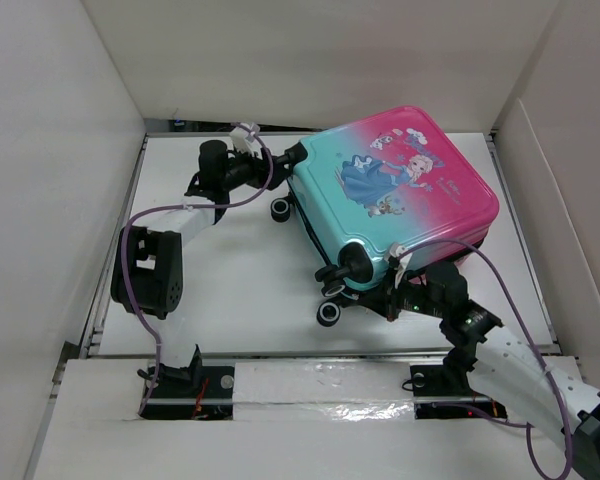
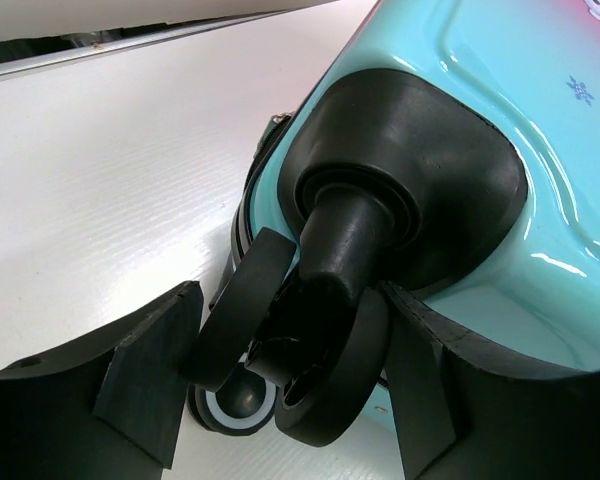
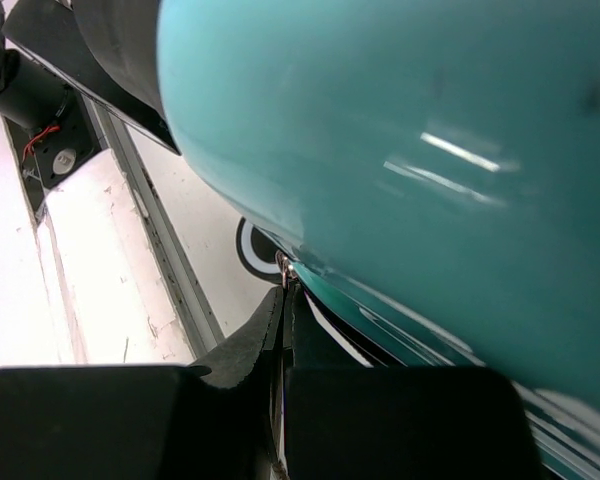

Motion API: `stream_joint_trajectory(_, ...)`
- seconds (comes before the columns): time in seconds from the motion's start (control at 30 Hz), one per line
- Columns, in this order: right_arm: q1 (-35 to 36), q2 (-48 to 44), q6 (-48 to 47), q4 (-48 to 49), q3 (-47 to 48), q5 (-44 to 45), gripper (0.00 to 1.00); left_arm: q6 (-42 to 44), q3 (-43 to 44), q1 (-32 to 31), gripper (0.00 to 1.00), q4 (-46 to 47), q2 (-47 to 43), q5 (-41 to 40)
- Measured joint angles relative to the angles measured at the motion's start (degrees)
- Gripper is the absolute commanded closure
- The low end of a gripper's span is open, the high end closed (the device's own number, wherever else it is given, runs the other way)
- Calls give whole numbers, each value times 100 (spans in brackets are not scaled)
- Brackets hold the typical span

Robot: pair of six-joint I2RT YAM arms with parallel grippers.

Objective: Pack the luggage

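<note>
**On the desk, shut luggage braced at two corners**

Across the middle and right of the desk (image 1: 230,290) lies the luggage (image 1: 395,195), flat on one shell with the princess picture facing up and the lid closed. Its long axis runs from the teal wheel end at the left out to the pink end at the far right, so it sits skewed to the desk's edges.

The left fingers (image 2: 150,370) are at the far wheel corner. They stand open, one on each side of the black twin caster (image 2: 325,370), which sits in the gap between them. One pad is just beside the wheel, and contact is too close to call.

The right fingers (image 3: 380,420) are tucked under the near side of the shell, just past the near caster. They are pressed fully together, with their tips at the dark seam between the two halves. A small glint of metal shows there, but I cannot tell whether a zip pull is pinched.

The seam lies directly ahead of the right fingers, so that arm looks better placed to open the case, while the left arm seems set to steady the wheel end
</note>
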Motion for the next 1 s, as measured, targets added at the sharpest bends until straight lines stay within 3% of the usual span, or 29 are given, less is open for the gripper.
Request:
stream_joint_trajectory(0.03, 0, 0, 0, 0, 0, 0, 100, -13, -2, -2, 48, 4, 0, 26)
stream_joint_trajectory(0.13, 0, -4, 4, 0, 0, 2, 100, -66, -96, 2, 79, 146, -9, 39)
stream_joint_trajectory(0.17, 0, -7, 4, -2, 0, 4, 100, -90, -151, 4, 98, 236, -11, 37)
stream_joint_trajectory(0.2, 0, -9, 7, -2, 0, 4, 100, -131, -229, 11, 100, 356, -26, 31)
stream_joint_trajectory(0.37, 0, -15, 33, -153, 83, 48, 100, -492, -826, 9, 100, 1180, -214, -249)
stream_joint_trajectory(0.5, -101, 46, 46, -581, 354, 122, 100, -1047, -1993, 4, 100, 2087, -817, -586)
stream_joint_trajectory(0.77, -1362, 1316, 44, -706, 1237, -470, 100, -1641, -4262, -225, 100, 3126, -2341, -966)
stream_joint_trajectory(0.9, -1873, 1915, -48, -745, 1947, -518, 100, -1626, -4474, -446, 100, 3147, -3032, -1176)
stream_joint_trajectory(1.0, -2223, 1731, -125, -503, 2315, -516, 100, -1582, -4347, -1233, 98, 3106, -3101, -1200)
